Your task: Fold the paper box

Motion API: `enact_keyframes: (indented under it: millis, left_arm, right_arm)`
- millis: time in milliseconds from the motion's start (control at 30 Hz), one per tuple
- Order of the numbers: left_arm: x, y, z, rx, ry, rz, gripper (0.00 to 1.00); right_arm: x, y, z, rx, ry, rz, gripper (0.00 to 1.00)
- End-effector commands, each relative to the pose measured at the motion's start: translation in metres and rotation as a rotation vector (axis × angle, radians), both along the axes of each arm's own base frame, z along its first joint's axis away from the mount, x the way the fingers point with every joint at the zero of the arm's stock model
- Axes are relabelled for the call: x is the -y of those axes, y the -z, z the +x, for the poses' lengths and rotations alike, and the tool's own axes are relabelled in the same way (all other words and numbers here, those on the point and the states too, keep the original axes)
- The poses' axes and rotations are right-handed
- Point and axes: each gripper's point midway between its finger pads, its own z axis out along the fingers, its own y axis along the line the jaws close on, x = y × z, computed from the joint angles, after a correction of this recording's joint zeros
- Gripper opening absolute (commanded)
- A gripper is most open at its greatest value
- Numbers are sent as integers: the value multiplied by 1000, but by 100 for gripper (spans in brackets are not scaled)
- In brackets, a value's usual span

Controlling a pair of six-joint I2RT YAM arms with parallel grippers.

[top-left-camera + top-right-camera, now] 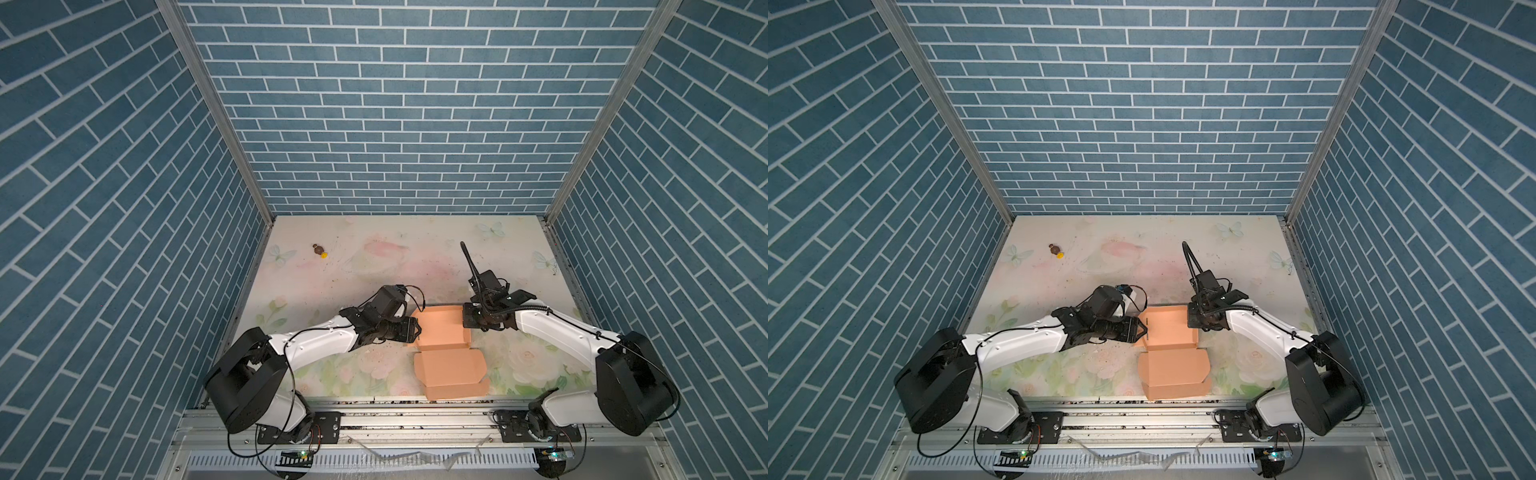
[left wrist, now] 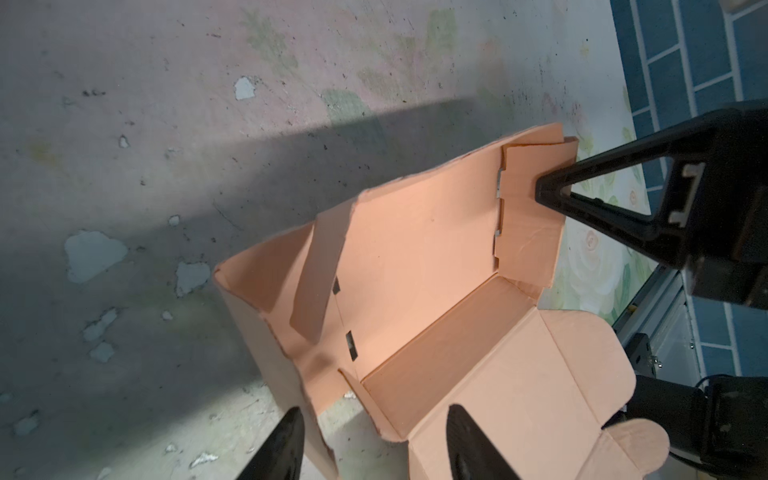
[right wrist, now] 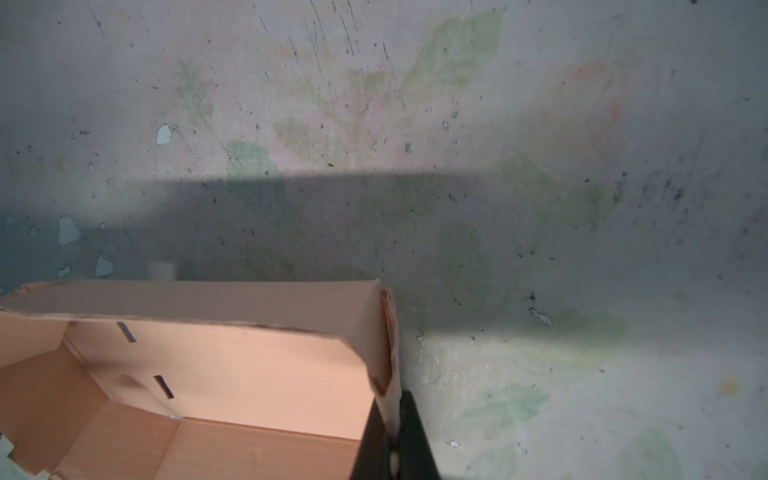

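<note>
1. One paper box (image 1: 441, 332) (image 1: 1166, 328) (image 2: 415, 257) (image 3: 249, 374), peach-orange card, part folded. It lay on the bench (image 1: 374, 257) between the two grippers, with its tray walls partly raised. Its lid panel (image 1: 451, 370) was spread flat, on the arm-base side of both grippers.
2. One right gripper (image 1: 467, 321) (image 2: 544, 193) (image 3: 392, 415). Its jaws were pressed together, pinching the upright end wall of the paper box at its top edge.
3. One left gripper (image 1: 415, 328) (image 2: 374, 446), at the opposite end of the paper box. Its jaws stood roughly half apart, gripping nothing. The near end wall rose between the fingers (image 2: 286, 449); whether either finger touched it could not be told.
4. One small brown-and-yellow object (image 1: 319, 250), on the bench well beyond the left gripper, well apart from the paper box.
</note>
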Motion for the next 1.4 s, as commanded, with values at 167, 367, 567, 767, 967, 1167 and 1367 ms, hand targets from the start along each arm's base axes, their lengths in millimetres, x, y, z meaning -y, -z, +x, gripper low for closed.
enact_keyframes:
  millis: [167, 367, 567, 767, 967, 1167, 1367]
  left_arm:
    - [-32, -7, -10, 13, -72, 67, 55]
    - [-47, 9, -15, -19, -131, 108, 52]
    - [-71, 27, -12, -58, -223, 152, 50]
    - [-89, 43, -7, -85, -271, 184, 50]
    - [-84, 57, -5, -108, -241, 196, 50]
    - [-77, 59, 8, -91, -216, 173, 51]
    - [-60, 44, 22, -43, -160, 102, 51]
  right_arm:
    - [6, 14, -1, -4, 43, -28, 0]
    - [6, 11, 0, 13, 40, -21, 0]
    - [2, 5, -1, 22, 18, 3, 0]
    - [-6, -8, -4, 35, -4, 60, 0]
    - [-13, -26, -5, 44, -17, 107, 0]
    - [-25, -40, -12, 26, -59, 174, 0]
    - [-26, -43, -15, 17, -77, 171, 0]
